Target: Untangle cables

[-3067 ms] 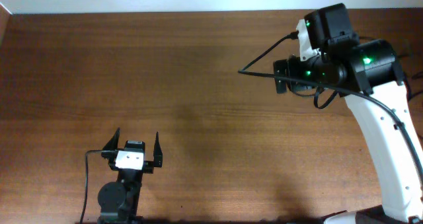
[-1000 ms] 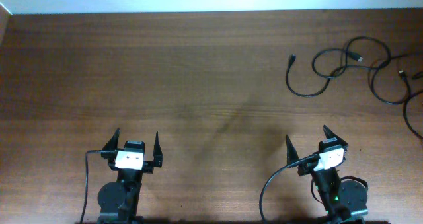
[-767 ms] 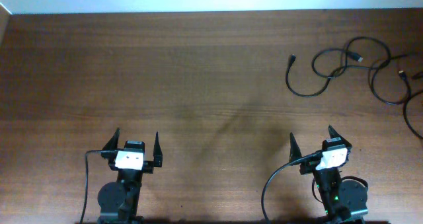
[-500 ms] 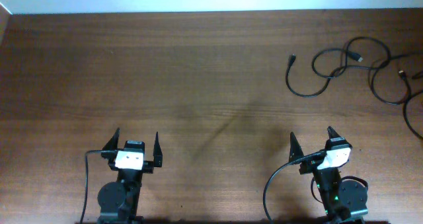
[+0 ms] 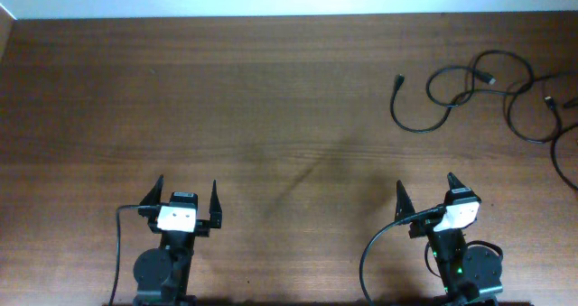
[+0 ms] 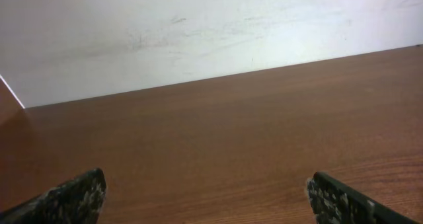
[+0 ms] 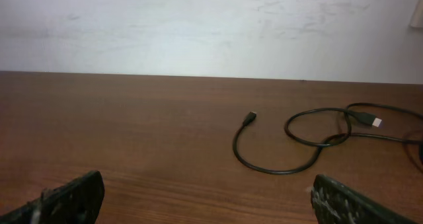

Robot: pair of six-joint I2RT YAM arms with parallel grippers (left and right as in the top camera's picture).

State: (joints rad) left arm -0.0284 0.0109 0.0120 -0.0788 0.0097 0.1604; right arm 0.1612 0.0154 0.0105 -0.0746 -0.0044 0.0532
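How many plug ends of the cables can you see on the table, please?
3: left plug at the free end, middle plug among the loops, right plug near the picture's edge. More may be cut off there.

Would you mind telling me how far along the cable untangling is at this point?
Done: the cables lie loosely spread at the far right of the table, no tight knot visible. In hand: nothing; the left gripper and right gripper sit open and empty at the near edge. Left: loops cross where two cords overlap, so separating seems needed.
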